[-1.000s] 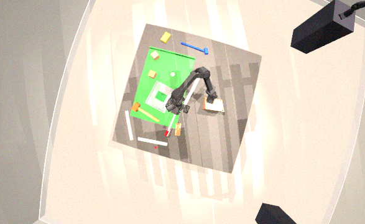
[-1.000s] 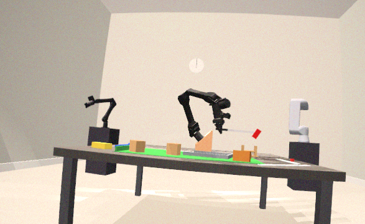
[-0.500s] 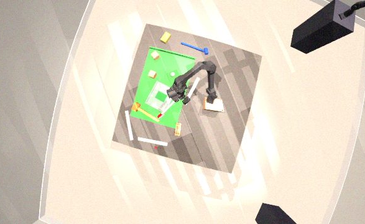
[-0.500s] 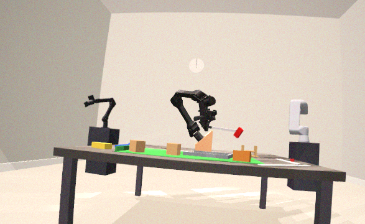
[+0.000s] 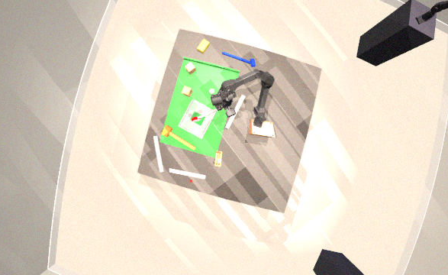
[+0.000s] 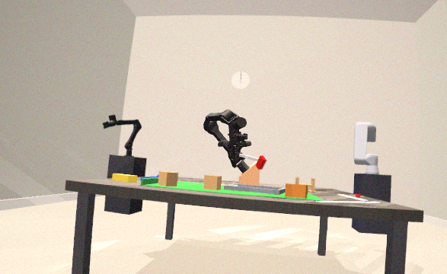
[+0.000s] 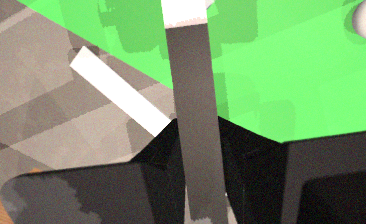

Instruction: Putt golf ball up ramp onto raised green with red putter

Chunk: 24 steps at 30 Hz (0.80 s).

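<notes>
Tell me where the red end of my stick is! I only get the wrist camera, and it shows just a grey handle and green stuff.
Observer: The tool is shut on the red putter. In the exterior view its red head hangs in the air, above the table.
Operator: Is it near the ball?
Observer: From the top, the head is over the raised green. The golf ball lies apart from it, on the green mat.
Operator: Is there another stick?
Observer: Yes, a blue putter lies on the table, off the mat.
</notes>
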Available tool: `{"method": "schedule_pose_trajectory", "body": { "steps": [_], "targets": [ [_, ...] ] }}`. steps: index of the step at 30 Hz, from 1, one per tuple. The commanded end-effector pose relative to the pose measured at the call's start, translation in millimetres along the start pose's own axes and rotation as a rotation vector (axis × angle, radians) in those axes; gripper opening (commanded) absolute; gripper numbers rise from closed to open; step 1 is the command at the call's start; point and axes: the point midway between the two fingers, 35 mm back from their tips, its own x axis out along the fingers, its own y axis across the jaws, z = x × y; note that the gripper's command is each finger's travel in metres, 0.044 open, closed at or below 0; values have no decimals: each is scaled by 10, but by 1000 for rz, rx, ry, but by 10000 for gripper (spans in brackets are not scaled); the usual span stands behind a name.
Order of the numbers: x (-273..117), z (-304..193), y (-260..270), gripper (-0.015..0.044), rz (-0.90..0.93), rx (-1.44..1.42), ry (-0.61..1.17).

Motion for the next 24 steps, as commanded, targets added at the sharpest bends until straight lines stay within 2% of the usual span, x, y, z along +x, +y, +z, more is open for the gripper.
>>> {"method": "schedule_pose_trajectory", "body": {
  "steps": [1,24],
  "targets": [
    [-41,-216,-149,0,-21,111,5],
    [-155,-1416,-590,0,-136,683,54]
  ]
}}
